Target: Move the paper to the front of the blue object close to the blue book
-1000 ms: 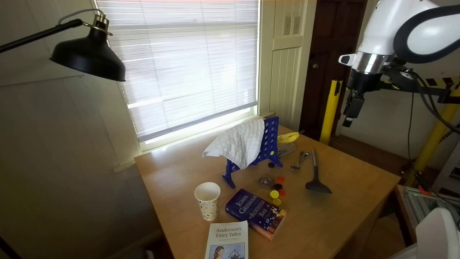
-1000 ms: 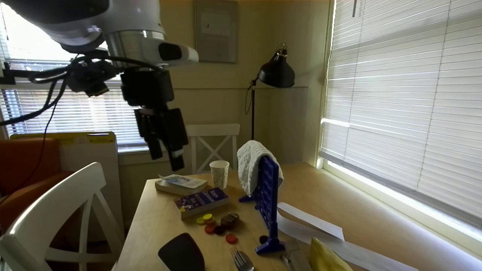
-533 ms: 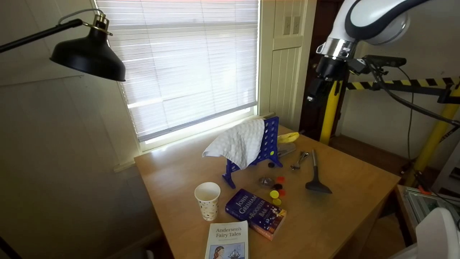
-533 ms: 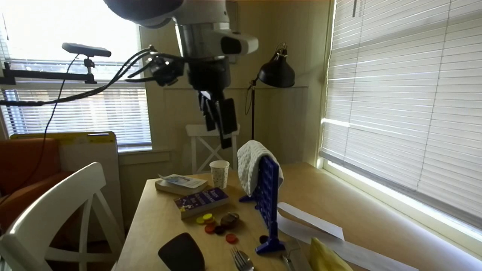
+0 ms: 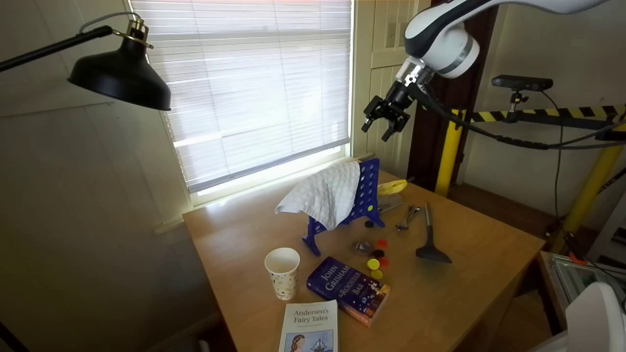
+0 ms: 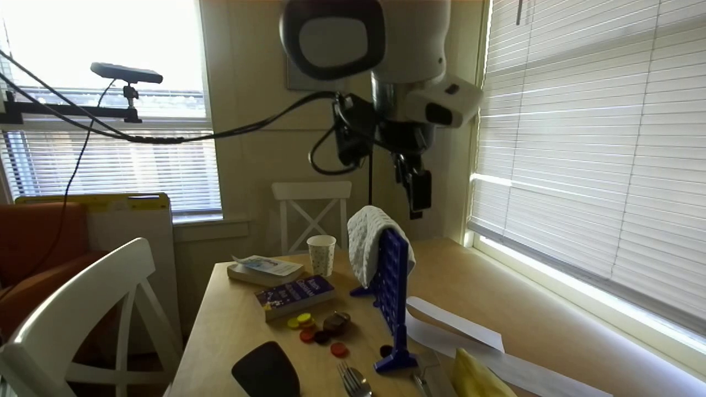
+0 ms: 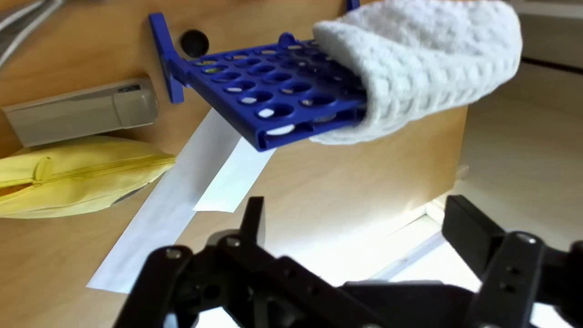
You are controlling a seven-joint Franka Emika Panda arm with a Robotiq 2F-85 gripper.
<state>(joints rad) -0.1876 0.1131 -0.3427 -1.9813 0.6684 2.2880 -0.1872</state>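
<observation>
The paper (image 6: 460,327) is a folded white strip flat on the table, on the window side of the blue object; it also shows in the wrist view (image 7: 164,214). The blue object (image 5: 368,188) is an upright rack with round holes (image 7: 268,86). A textured white cloth (image 5: 327,193) hangs over one end of it (image 7: 423,68). The blue book (image 5: 348,291) lies flat on the rack's other side (image 6: 295,295). My gripper (image 5: 376,133) is open and empty, high above the table near the window (image 6: 416,212); its fingers (image 7: 354,202) are wide apart.
A cup (image 5: 282,276) and a white booklet (image 5: 309,318) lie near the blue book. Loose discs (image 5: 373,264), a spatula (image 5: 430,250) and cutlery (image 5: 407,217) are on the table. A yellow pouch (image 7: 77,177) and a grey stapler-like item (image 7: 82,109) lie beside the paper.
My arm has swung over the table toward the window and the rack, and the gripper has turned. The things on the table have not moved.
</observation>
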